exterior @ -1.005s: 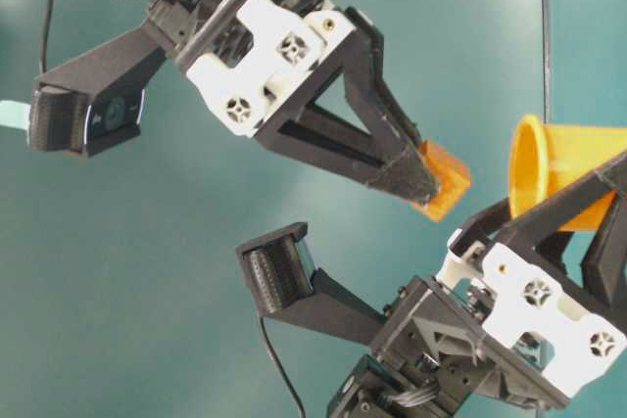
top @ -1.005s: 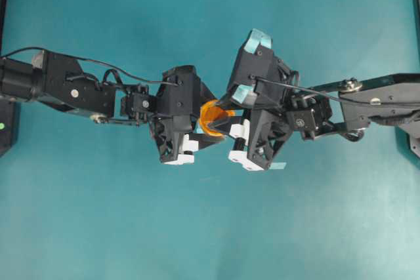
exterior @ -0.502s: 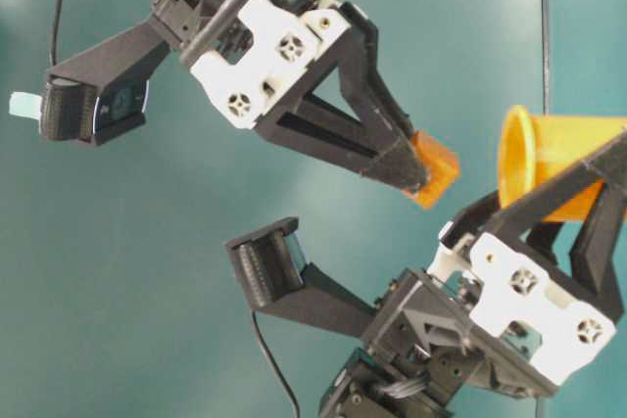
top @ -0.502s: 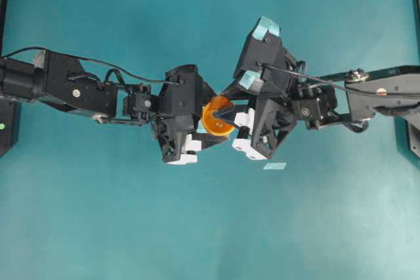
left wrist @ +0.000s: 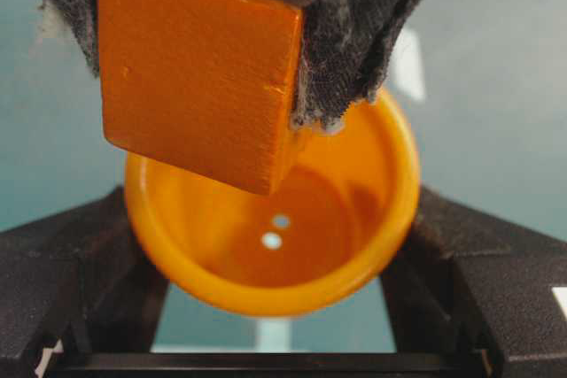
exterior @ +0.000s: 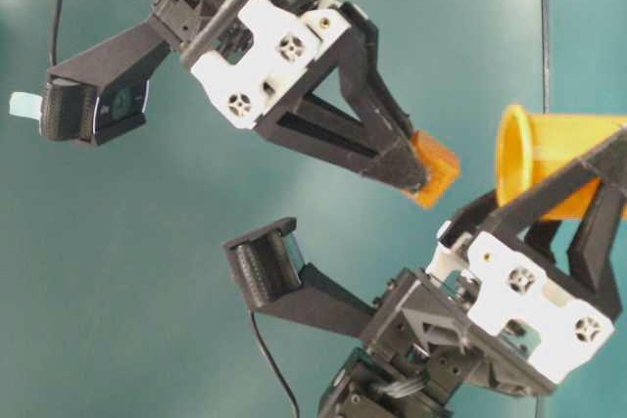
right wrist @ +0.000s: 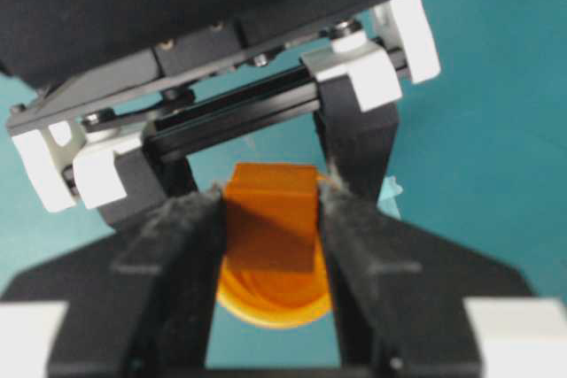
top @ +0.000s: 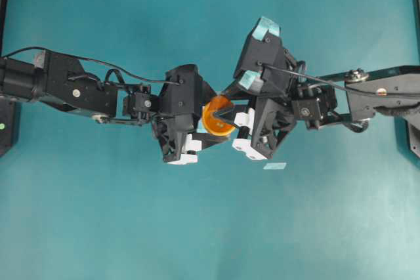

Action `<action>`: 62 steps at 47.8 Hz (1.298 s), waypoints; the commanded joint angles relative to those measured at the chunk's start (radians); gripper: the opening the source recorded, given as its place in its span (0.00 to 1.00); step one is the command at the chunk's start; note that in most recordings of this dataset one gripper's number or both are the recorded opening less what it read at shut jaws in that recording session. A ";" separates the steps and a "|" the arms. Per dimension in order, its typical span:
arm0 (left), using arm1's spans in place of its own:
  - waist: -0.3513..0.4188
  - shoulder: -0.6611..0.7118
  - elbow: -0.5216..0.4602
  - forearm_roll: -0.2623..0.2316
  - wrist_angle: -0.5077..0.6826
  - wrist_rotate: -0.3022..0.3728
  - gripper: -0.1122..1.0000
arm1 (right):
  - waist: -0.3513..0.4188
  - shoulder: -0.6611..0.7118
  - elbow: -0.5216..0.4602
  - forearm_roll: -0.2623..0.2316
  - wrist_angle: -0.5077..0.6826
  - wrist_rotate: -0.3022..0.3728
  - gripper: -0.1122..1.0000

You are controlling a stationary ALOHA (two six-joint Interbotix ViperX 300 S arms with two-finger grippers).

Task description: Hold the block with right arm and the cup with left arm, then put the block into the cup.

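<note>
The right gripper (exterior: 423, 165) is clamped on the block (exterior: 434, 166), holding it in the air just in front of the cup's mouth. The left gripper (top: 205, 128) is closed around the cup (exterior: 554, 176), which is lifted clear of the table (top: 131, 214) and tilted toward the block.

On my screens the block (left wrist: 199, 73) reads solid orange; the cup (left wrist: 354, 236) is yellow-orange at its rim, darker orange inside, with two pale spots on its floor; the right gripper (top: 226, 122) is black with white parts and light teal tape patches; the left gripper (top: 200, 137) is black and white; the table (top: 98, 214) is plain teal.
</note>
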 commanded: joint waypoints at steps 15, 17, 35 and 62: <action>0.002 -0.015 -0.020 0.003 -0.012 0.002 0.67 | -0.003 -0.029 -0.002 -0.005 0.002 0.002 0.58; 0.003 -0.015 -0.020 0.003 -0.012 0.002 0.67 | -0.003 -0.029 -0.002 -0.005 0.003 0.002 0.58; 0.008 -0.015 -0.021 0.003 -0.012 0.002 0.67 | -0.003 -0.029 0.000 -0.003 0.003 0.002 0.58; 0.008 -0.015 -0.021 0.003 -0.012 0.002 0.67 | -0.003 -0.028 0.002 -0.005 0.005 0.002 0.58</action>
